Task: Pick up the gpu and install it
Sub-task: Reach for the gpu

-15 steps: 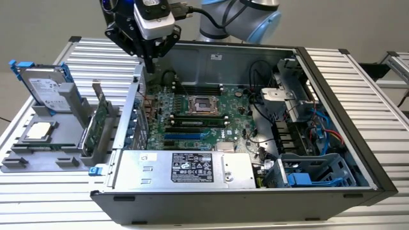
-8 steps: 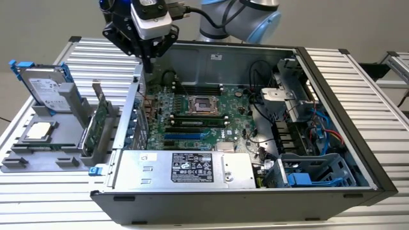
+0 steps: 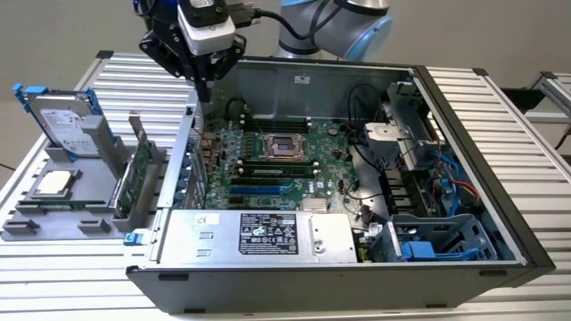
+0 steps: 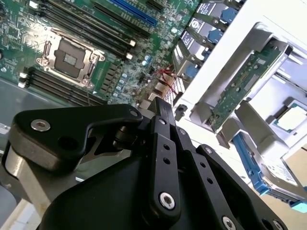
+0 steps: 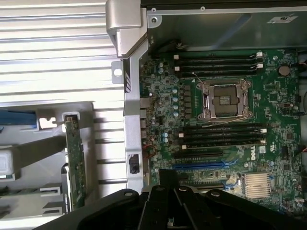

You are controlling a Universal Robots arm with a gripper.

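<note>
The gripper (image 3: pixel 204 83) hangs over the far corner of the case (image 3: pixel 312 284), fingers pointing down. They look pressed together, narrow, with nothing between them. Below it is the board (image 3: pixel 267 167).

The gpu (image 3: pixel 136 175) is not touched yet. It stands on its edge in the grey tray (image 3: pixel 53 231), just outside the case wall, on the exterior view's left, between that wall and the drive (image 3: pixel 64 124).

I judge the step in hand is the reach for the card. To do it well, the fingers should take the thin card across its two faces, near the middle of the upper edge, without touching the case wall beside it.

Its long axis runs along that wall, from far to near in the exterior view. The green face (image 5: pixel 76 158) looks toward the case, I think.
</note>
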